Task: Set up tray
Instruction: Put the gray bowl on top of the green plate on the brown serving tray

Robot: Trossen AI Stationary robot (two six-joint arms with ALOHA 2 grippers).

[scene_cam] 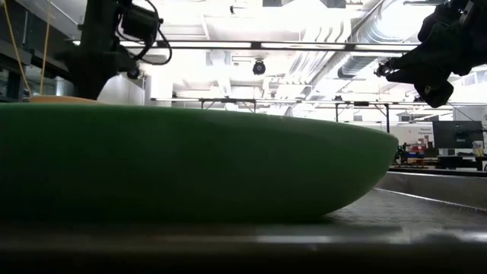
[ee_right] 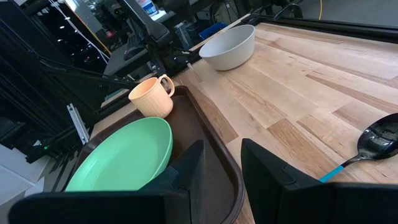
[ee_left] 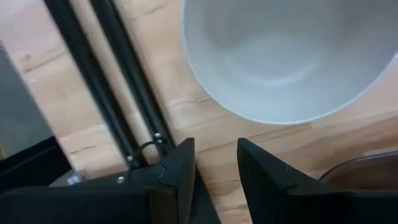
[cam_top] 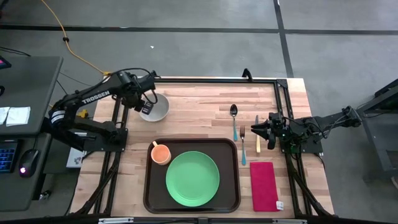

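Note:
The dark brown tray (cam_top: pixel 230 186) lies at the near middle of the table. On it rest a green plate (cam_top: pixel 192 177) and an orange cup (cam_top: pixel 160 154); both also show in the right wrist view, the plate (ee_right: pixel 124 155) and the cup (ee_right: pixel 152 96). A white bowl (cam_top: pixel 157 107) stands on the wood at the far left. My left gripper (ee_left: pixel 214 168) points down, open, above the bare wood just beside the bowl's rim (ee_left: pixel 267 118), and touches nothing. My right gripper (cam_top: pixel 254 129) hangs open at the right, pointing level toward the tray, nothing between its fingers.
A spoon (cam_top: pixel 234 118), a fork (cam_top: pixel 243 146) and a knife (cam_top: pixel 257 138) lie on the wood right of the tray, beside my right gripper. A red napkin (cam_top: pixel 263 185) lies at the near right. Black frame rails (ee_left: pixel 118 93) run along the table's edge beside the bowl.

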